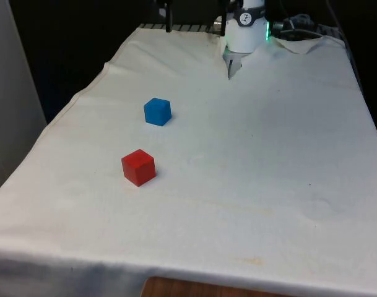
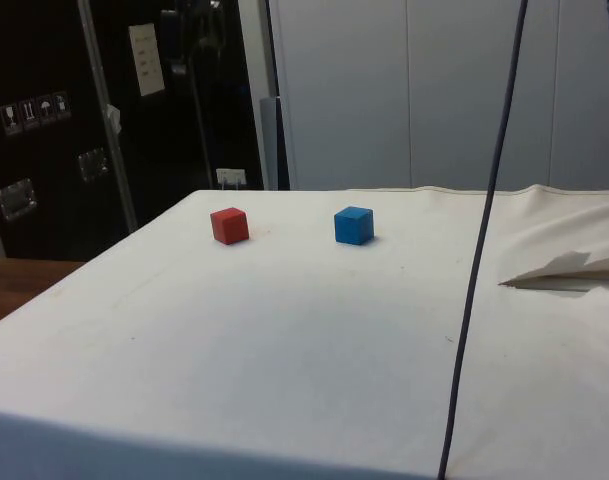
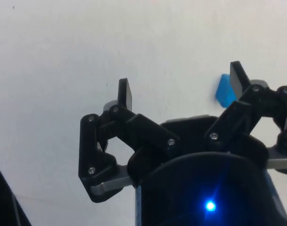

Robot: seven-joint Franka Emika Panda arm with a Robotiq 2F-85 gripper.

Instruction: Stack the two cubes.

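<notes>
A blue cube (image 1: 157, 112) (image 2: 353, 225) rests on the white cloth, towards the front view's left. A red cube (image 1: 138, 167) (image 2: 229, 225) sits a short way nearer the camera in the front view, apart from the blue one. My gripper (image 3: 181, 87) hangs well above the cloth, open, with nothing between its fingers (image 3: 126, 92). In the wrist view the blue cube (image 3: 223, 91) peeks out beside one fingertip, far below it and partly hidden by it.
The arm's white base (image 1: 244, 28) stands at the table's far end. A dark cable (image 2: 481, 260) hangs down across the side view. A raised fold of cloth (image 2: 569, 268) lies near the base. The table's left edge (image 1: 70, 105) runs close to the cubes.
</notes>
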